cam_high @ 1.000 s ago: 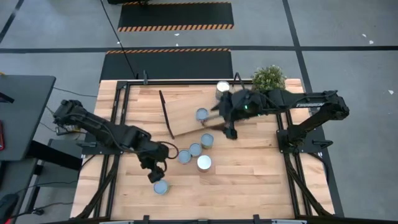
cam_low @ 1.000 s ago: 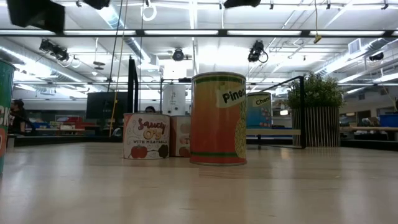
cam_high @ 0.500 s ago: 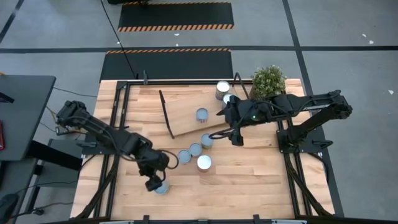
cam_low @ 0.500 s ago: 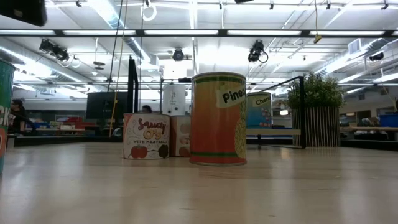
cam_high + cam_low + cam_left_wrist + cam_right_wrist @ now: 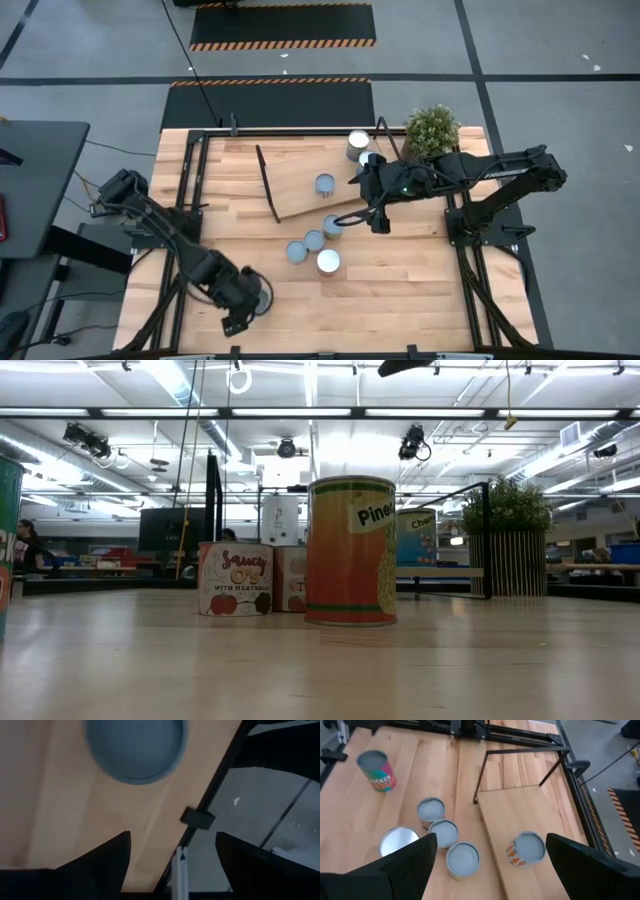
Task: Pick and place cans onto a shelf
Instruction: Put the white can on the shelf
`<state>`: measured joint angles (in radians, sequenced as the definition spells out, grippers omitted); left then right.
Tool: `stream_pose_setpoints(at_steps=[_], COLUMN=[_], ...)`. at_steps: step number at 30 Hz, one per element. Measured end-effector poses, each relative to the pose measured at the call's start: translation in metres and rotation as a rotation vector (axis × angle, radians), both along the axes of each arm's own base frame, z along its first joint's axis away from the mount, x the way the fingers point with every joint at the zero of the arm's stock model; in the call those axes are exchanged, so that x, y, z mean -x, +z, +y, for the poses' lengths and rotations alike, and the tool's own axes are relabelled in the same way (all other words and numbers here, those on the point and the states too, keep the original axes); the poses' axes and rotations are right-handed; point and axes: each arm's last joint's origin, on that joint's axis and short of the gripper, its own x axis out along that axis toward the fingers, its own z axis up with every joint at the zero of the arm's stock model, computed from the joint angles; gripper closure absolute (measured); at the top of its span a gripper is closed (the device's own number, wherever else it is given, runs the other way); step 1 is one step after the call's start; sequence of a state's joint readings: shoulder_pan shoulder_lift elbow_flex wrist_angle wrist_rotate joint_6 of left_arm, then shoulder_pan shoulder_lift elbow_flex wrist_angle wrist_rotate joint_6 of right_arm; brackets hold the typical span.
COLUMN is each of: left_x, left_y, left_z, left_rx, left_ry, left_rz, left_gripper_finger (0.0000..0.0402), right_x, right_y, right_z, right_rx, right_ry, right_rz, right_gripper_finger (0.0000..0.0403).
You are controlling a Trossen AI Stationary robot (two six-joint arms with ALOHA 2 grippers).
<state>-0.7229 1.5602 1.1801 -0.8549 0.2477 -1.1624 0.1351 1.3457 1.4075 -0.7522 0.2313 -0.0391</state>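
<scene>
From above, we see the left pincer low near the table's front edge, right over a lone can it partly hides; the right pincer hangs beside the shelf, which carries a few cans, with a cluster of cans just in front of it.

At table level, labelled tins show, and a pincer tip at the top edge.

The left wrist view shows its fingers spread, the blue can top ahead of them and the table edge just beside. We judge the risk there: a skewed closing could nudge that can off the edge.

In the right wrist view the fingers stand spread and empty above the cluster; descending there could knock neighbours over.
</scene>
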Motion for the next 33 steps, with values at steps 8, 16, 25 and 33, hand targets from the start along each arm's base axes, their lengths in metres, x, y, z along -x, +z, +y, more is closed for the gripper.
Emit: stream_pose_setpoints(at_steps=[8,16,25,33], left_x=[0.005,-0.005,-0.012,-0.044], left_y=[-0.017,-0.018,0.021,0.028], left_z=[-0.026,-0.022,0.016,0.084], left_rx=[-0.032,-0.060,-0.114,-0.073], left_ry=[0.052,0.198,0.248,0.143], left_rz=[-0.002,-0.053,-0.290,-0.269], left_gripper_finger=[0.0108,0.0109,0.0109,0.0109], right_x=[0.000,0.000,0.003,-0.018], right_y=[-0.002,-0.002,0.002,-0.015], right_z=[-0.010,-0.031,-0.041,-0.048], right_rx=[-0.043,-0.065,0.026,-0.023], right_ry=[0.028,0.029,0.035,-0.007], right_rz=[0.029,0.033,0.057,0.090], right_gripper_finger=[0.0021,0.0021,0.0021,0.0019])
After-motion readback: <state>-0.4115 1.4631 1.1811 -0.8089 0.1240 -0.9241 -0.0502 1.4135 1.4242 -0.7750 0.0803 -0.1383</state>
